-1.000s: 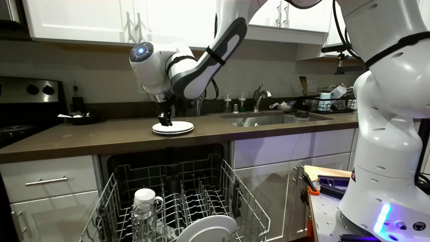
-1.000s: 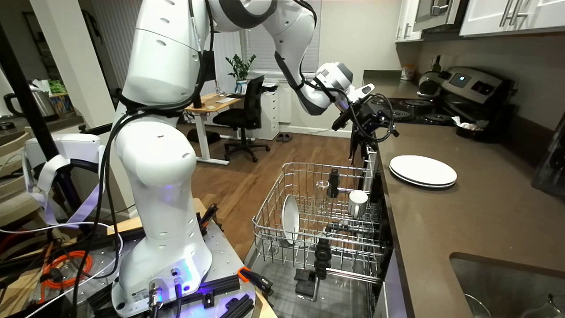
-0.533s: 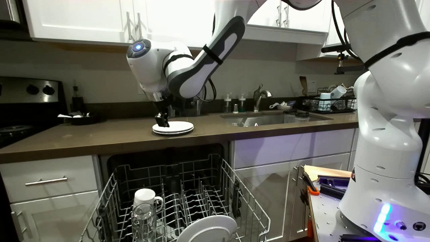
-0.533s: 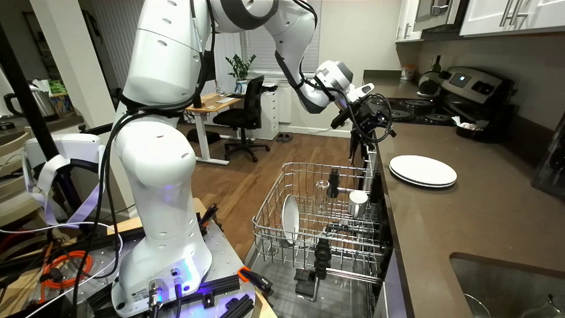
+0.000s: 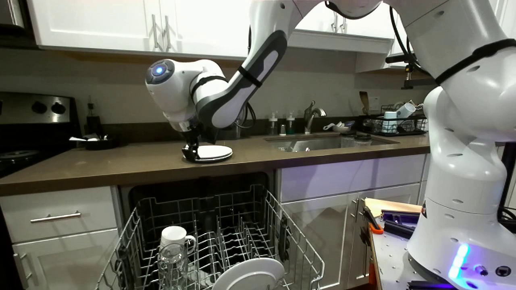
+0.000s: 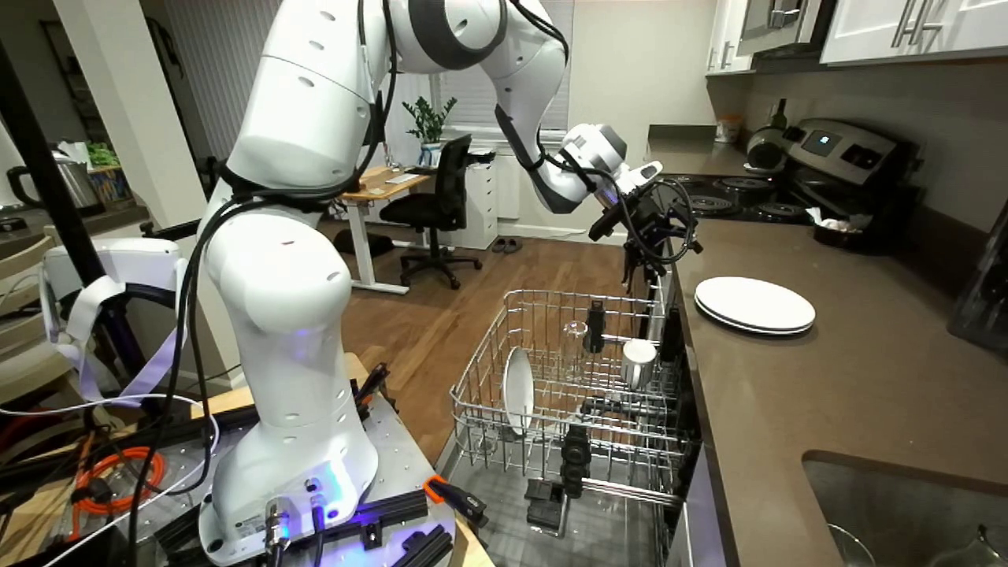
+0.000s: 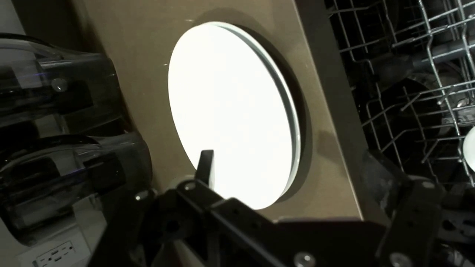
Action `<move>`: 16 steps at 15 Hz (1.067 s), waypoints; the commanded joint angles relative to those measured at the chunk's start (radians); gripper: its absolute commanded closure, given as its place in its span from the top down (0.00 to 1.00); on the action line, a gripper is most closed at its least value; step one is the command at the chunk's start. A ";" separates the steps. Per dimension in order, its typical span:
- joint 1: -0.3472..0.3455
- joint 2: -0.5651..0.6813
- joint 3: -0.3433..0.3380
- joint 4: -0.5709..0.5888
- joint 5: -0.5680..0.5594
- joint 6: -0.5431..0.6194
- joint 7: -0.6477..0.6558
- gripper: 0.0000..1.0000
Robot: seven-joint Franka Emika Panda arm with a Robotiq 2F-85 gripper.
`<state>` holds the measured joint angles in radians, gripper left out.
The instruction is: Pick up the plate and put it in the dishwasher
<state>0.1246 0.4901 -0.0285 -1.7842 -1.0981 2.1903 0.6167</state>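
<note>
Two flat white plates lie stacked on the brown counter; the upper plate (image 5: pixel 216 151) (image 6: pixel 756 303) (image 7: pixel 233 104) shows in every view. My gripper (image 7: pixel 289 154) stands open, its fingers wide apart and holding nothing. In the wrist view one finger overlaps the near end of the stack, while the opposite one reaches past the counter's edge. An exterior view has the gripper (image 5: pixel 190 154) low in front of the stack's end; contact cannot be told. The dishwasher (image 5: pixel 161 189) is open below the counter, with its wire rack (image 6: pixel 543 295) pulled out.
In the rack stand a white mug (image 5: pixel 173 235), a clear glass (image 5: pixel 172 262) and a larger upright plate (image 5: pixel 254 274). Dark transparent containers (image 7: pixel 74 178) sit behind the stack. The counter's front edge (image 7: pixel 326 96) runs close beside it. A sink (image 5: pixel 322 144) lies further along.
The gripper has come down and shifted a little left in an exterior view, now level with the plates' edge. Its fingers stay apart, and the plates have not moved.
</note>
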 commanded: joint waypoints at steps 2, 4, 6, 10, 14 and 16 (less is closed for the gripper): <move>0.029 0.102 -0.018 0.123 -0.055 -0.066 0.045 1.00; 0.033 0.133 -0.025 0.171 -0.057 -0.103 0.043 1.00; 0.039 0.165 -0.036 0.217 -0.065 -0.140 0.043 0.91; 0.036 0.215 -0.043 0.283 -0.063 -0.201 0.032 0.78; 0.034 0.251 -0.045 0.326 -0.053 -0.237 0.022 0.97; 0.033 0.262 -0.044 0.341 -0.049 -0.248 0.017 1.00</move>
<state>0.1500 0.7208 -0.0692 -1.4919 -1.1408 1.9834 0.6383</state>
